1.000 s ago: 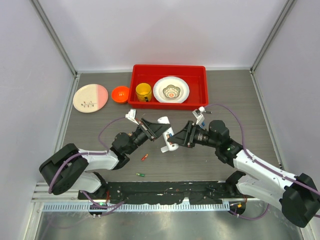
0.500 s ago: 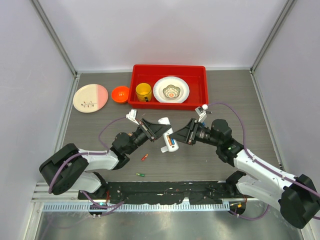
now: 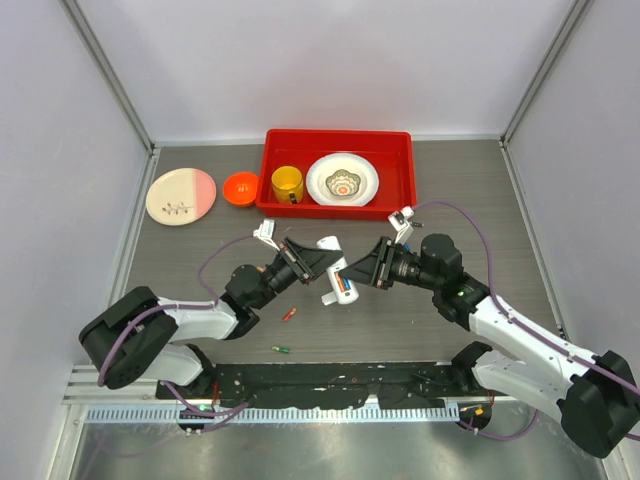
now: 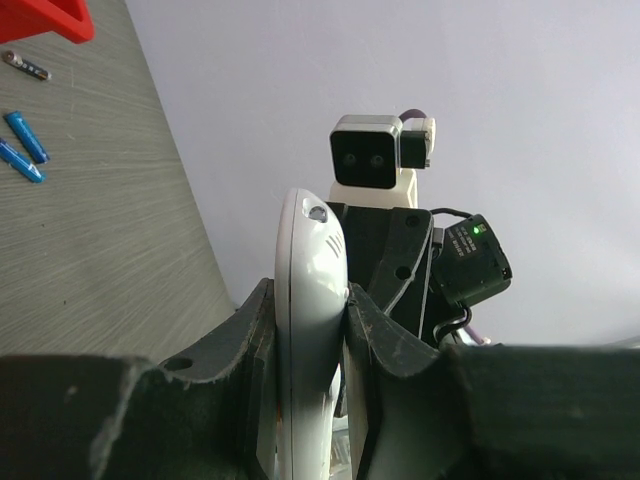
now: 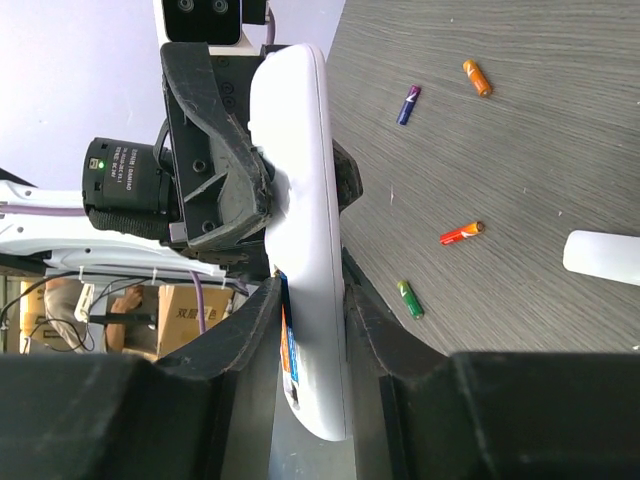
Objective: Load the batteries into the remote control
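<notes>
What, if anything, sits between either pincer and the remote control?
Nothing visible. The left pincer and the right pincer are each closed directly on the remote control, gripping it from opposite sides.

Red tray [image 3: 395,180], orange bowl [image 3: 240,187]
</notes>
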Motion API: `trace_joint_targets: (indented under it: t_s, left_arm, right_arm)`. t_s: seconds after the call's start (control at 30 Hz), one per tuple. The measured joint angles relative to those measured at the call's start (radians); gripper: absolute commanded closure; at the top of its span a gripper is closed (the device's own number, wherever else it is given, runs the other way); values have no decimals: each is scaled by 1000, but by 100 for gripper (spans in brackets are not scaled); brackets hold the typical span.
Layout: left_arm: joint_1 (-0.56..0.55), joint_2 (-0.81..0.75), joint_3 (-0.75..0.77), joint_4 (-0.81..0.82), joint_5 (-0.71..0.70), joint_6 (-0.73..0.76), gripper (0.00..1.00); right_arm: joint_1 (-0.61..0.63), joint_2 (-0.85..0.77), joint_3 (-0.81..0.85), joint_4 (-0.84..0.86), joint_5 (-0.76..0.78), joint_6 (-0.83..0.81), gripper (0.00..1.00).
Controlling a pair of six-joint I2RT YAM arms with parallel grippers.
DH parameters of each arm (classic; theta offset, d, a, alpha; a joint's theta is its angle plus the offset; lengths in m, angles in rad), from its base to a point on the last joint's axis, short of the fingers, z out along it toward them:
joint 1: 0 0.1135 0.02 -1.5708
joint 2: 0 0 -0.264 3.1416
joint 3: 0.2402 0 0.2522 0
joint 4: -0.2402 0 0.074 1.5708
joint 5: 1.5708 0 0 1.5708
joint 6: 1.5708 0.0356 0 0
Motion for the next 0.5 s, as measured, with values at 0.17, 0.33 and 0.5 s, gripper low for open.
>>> trace_joint_targets:
  t_s: [0.17, 0.33, 0.5]
  left_arm:
    - [0, 5, 0, 4, 1, -2, 100]
    - [0, 13, 0, 18, 8, 0, 100]
    - [0, 16, 0, 25, 13, 1, 100]
  right_arm:
    - [0, -15, 9, -34, 3, -9, 45]
    - [0, -21, 10, -76, 23, 1, 41]
    - [0, -17, 11, -86, 14, -4, 41]
